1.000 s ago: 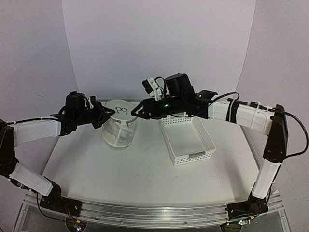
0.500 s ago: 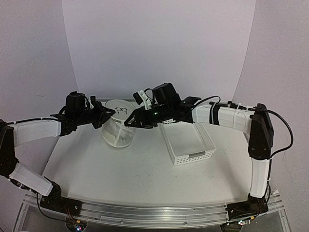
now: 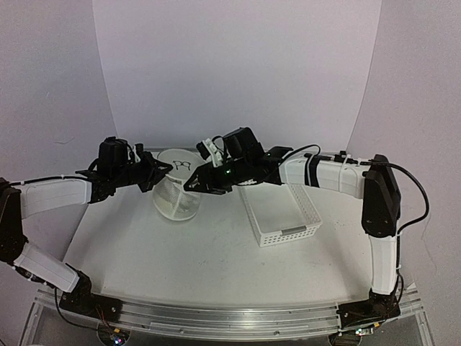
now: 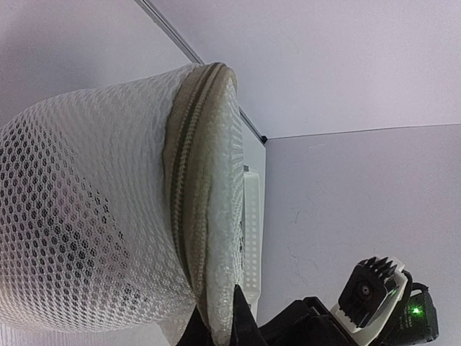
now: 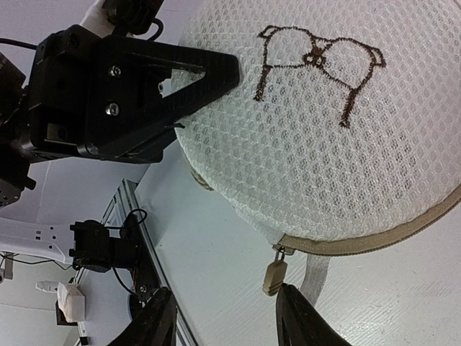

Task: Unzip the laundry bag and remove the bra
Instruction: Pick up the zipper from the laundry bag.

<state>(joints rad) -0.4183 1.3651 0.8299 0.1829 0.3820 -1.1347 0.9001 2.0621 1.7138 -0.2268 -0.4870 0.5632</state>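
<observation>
Near the zip pull (image 5: 272,275), right gripper (image 5: 225,318) agape

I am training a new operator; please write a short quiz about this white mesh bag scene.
1. True or false: the zip of the white mesh cylinder laundry bag is already open.
2. The beige zipper pull is: A) just ahead of the open right hand; B) tucked inside the bag; C) hidden under the bag.
3. What stands on the table at the bag's right?
Key: 1 false; 2 A; 3 the white lattice plastic basket.
</observation>
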